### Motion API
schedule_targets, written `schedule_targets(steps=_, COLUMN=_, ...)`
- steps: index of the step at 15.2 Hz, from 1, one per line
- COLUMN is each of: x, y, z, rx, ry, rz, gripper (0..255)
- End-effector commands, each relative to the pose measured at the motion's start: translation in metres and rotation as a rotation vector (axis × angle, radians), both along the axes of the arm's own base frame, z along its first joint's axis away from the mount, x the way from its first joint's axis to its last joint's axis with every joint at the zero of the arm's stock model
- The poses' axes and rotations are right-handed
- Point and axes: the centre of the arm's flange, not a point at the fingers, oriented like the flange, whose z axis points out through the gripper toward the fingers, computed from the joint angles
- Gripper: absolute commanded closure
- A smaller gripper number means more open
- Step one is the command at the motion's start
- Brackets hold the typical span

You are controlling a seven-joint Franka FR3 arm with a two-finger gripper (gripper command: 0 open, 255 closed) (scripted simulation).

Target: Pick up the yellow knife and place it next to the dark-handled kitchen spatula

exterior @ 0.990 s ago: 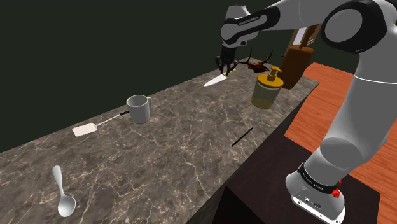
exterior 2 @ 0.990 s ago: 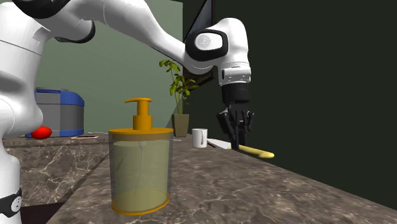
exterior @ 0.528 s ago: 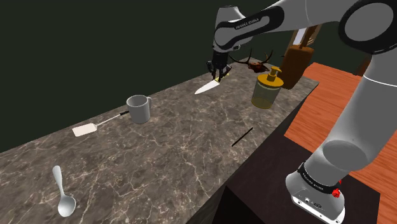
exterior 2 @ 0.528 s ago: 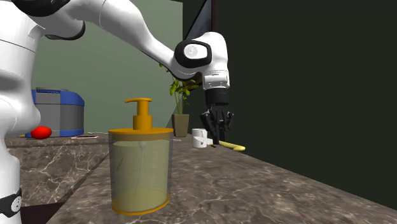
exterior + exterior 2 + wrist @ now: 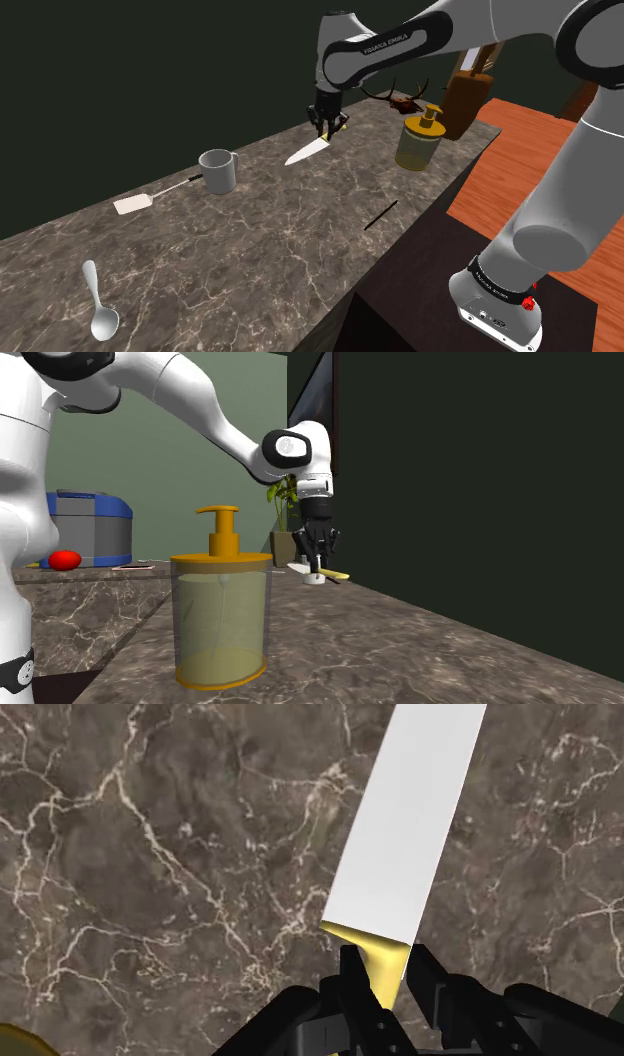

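Note:
My black gripper [image 5: 323,125] is shut on the yellow handle of a knife [image 5: 307,151] and holds it above the dark marble counter [image 5: 300,230]. The white blade slants down toward the shoulder view's left. In the wrist view the fingers [image 5: 352,979] clasp the yellow handle where it meets the wide white blade of the knife [image 5: 408,834]. In the second exterior view the gripper [image 5: 317,558] hangs over the counter with the knife's handle end [image 5: 334,576] sticking out. The dark-handled spatula [image 5: 150,197] with a white head lies flat further to the shoulder view's left, beyond a grey mug [image 5: 219,171].
A yellow soap dispenser [image 5: 420,141] stands near the counter's right end. A thin dark stick [image 5: 381,215] lies by the front edge, and a silver spoon [image 5: 99,305] at the near left. A dark wall runs behind the counter. A blue-grey box [image 5: 88,528] and a plant [image 5: 284,502] stand beyond.
The gripper has carried the knife along the counter toward the shoulder view's left and closer to the mug. In the second exterior view it has receded away from the camera.

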Motion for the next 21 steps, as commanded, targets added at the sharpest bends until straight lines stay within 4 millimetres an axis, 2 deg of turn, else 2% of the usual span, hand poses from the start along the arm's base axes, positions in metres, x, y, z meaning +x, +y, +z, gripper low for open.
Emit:
schedule_targets(steps=1, x=-0.006, y=0.025, z=0.001, rx=0.000, ry=0.000, rz=-0.002, gripper=255)
schedule_targets(steps=21, x=-0.063, y=0.282, z=0.001, rx=0.000, ry=0.000, rz=-0.002, gripper=255)
